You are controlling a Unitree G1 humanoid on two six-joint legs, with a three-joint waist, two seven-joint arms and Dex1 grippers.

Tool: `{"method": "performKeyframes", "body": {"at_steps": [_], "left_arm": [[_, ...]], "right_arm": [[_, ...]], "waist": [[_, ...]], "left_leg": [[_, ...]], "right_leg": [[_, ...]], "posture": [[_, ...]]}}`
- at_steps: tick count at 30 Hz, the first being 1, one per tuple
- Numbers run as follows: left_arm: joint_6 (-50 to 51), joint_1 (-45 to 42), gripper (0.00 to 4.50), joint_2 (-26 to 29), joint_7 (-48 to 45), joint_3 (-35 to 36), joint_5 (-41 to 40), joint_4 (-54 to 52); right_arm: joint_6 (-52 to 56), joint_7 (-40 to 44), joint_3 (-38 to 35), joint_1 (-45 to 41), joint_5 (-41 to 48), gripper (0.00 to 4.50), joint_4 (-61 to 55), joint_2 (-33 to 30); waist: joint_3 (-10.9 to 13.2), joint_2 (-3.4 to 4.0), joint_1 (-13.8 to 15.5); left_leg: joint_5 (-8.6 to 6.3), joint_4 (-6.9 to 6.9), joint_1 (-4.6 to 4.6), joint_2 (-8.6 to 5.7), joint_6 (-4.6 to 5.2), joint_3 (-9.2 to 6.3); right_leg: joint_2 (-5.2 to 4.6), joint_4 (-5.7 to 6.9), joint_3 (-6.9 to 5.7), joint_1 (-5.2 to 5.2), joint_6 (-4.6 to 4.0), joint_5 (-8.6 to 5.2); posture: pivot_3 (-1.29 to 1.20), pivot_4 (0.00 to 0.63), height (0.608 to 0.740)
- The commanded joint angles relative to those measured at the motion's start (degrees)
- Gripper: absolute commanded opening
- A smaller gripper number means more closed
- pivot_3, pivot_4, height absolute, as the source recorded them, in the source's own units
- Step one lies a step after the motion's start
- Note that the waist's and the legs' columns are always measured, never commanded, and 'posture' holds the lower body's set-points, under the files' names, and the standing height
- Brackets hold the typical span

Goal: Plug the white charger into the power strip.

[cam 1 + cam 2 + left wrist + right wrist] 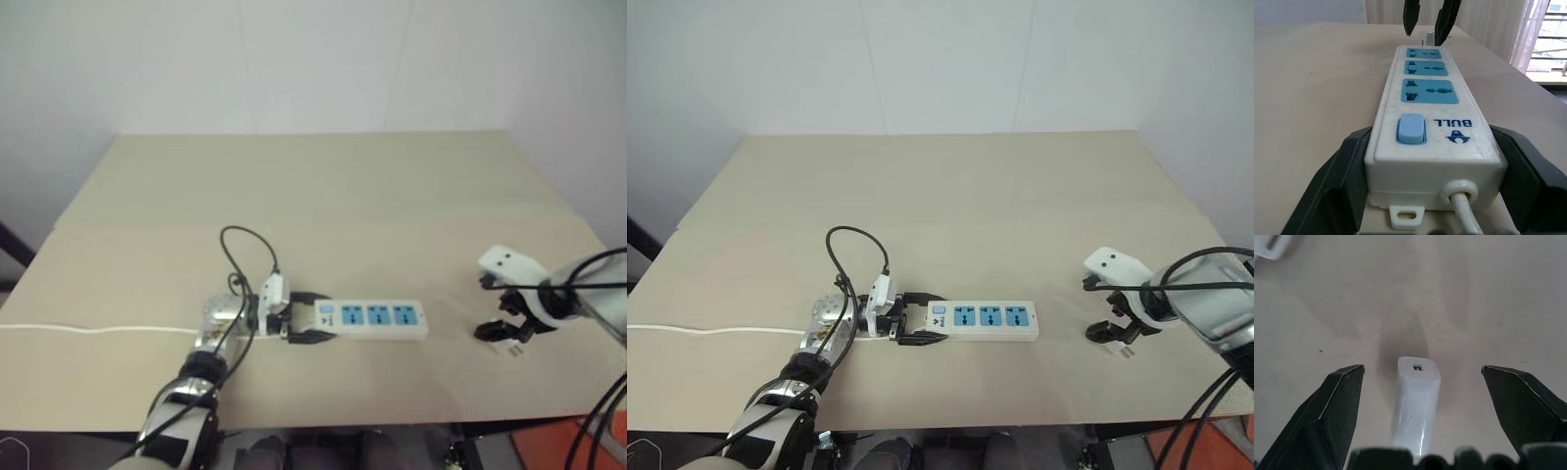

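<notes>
- Take the power strip (377, 319) as your landmark: it lies flat on the table (323, 186), long axis running across in front of you, three blue sockets facing up.
- Your left gripper (312, 320) is clamped on the switch end of the power strip, one black finger against each long side; the cord (98, 330) leaves from that same end and trails away past the left arm.
- The white charger (1417, 404) lies on the table off the strip's far, socket end, near it but apart from it, and roughly in line with the strip's length.
- Your right gripper (1420, 382) is spread wide and empty, pointing steeply down over the charger; the charger sits in the gap between the two fingers, touching neither.
- In the right wrist view the charger's long axis runs along the fingers' pointing direction, its small port end facing away from the wrist.
- Its prongs face your side of the table.
- The right arm is plainly the nearer one; my judgement is that you lower and close across the charger's narrow sides.
</notes>
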Motion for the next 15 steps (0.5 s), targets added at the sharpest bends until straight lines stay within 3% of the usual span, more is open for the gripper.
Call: {"method": "performKeyframes", "body": {"at_steps": [1,15], "left_arm": [[0.60,0.94,3.28,-0.16,0.98,-1.11,-1.06,-0.34],[0.68,1.99,3.28,0.79,1.89,-2.30,-2.03,-1.38]], "right_arm": [[-0.15,0.70,1.03,-2.48,-2.42,4.50,1.82,0.90],[1.46,2.73,2.11,-3.19,-4.14,4.50,3.67,2.01]], "waist": [[-0.01,0.03,0.10],[-0.03,0.04,0.10]], "left_leg": [[0.00,0.00,0.00,0.00,0.00,0.00],[0.00,0.00,0.00,-0.01,-0.01,0.00]], "right_leg": [[0.00,0.00,0.00,0.00,0.00,0.00],[0.00,0.00,0.01,-0.01,0.00,0.01]], "posture": [[0.00,0.150,0.740],[0.00,0.150,0.740]]}}
